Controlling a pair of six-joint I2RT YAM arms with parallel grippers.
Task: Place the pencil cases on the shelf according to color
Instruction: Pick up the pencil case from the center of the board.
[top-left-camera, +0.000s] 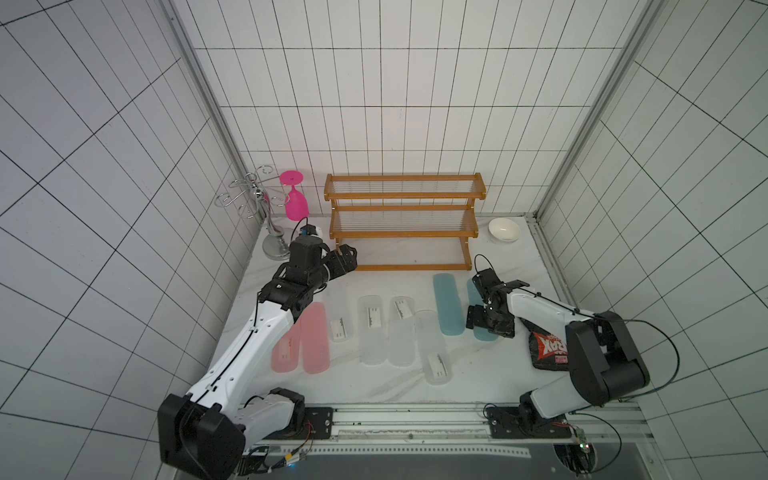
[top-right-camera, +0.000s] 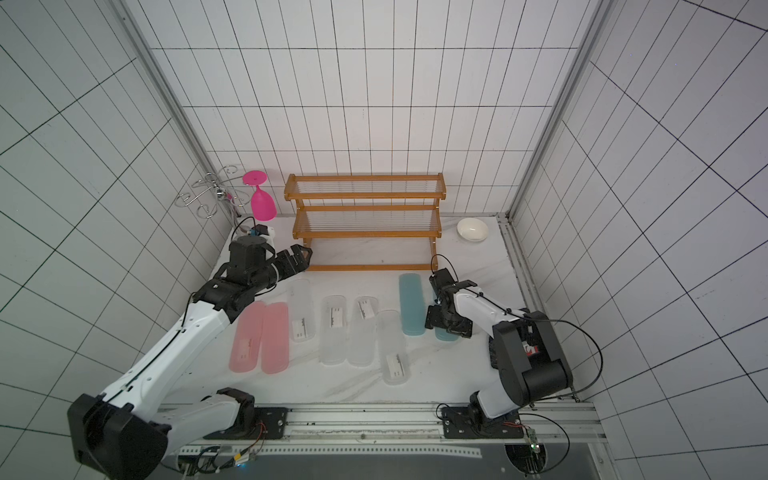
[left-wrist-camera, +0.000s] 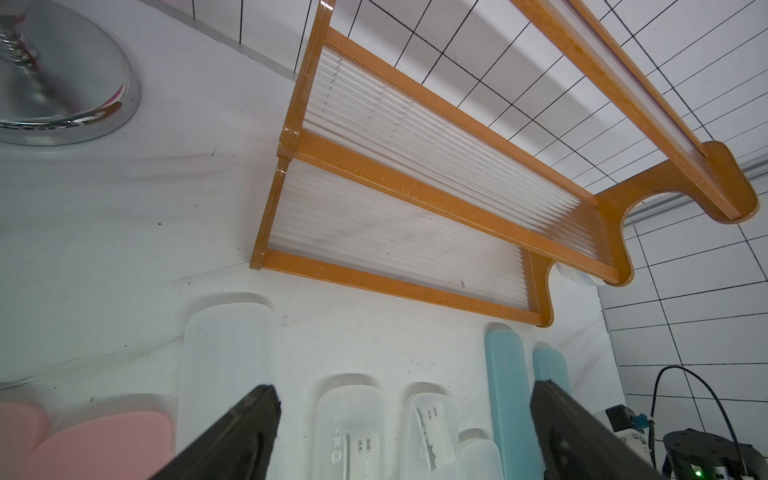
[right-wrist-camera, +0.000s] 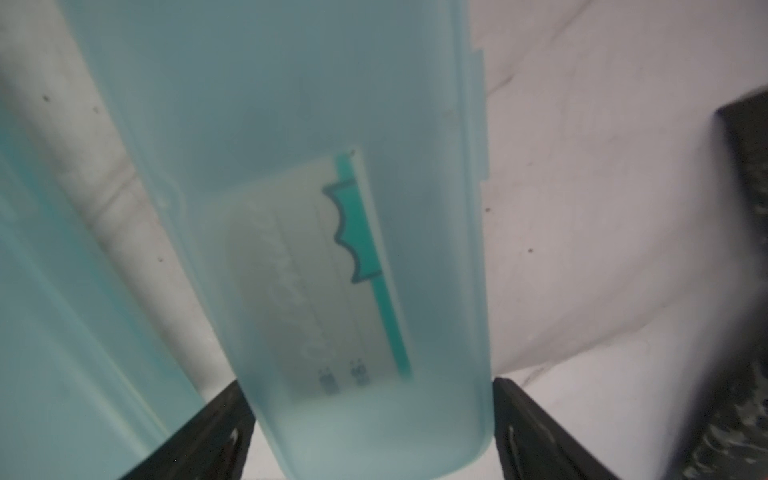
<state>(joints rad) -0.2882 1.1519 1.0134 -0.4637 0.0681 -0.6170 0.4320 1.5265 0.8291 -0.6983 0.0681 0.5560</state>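
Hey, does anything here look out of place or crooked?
One clear case sits nearer the front than its row, slightly skewed. A black snack bag lies by the blue cases, matching nothing else. No spill or damage shows.

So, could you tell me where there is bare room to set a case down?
All three tiers of the shelf are bare. On the table, free strips run between the shelf and the pencil cases, and between the cases and the arms' bases. The row of cases is crowded.
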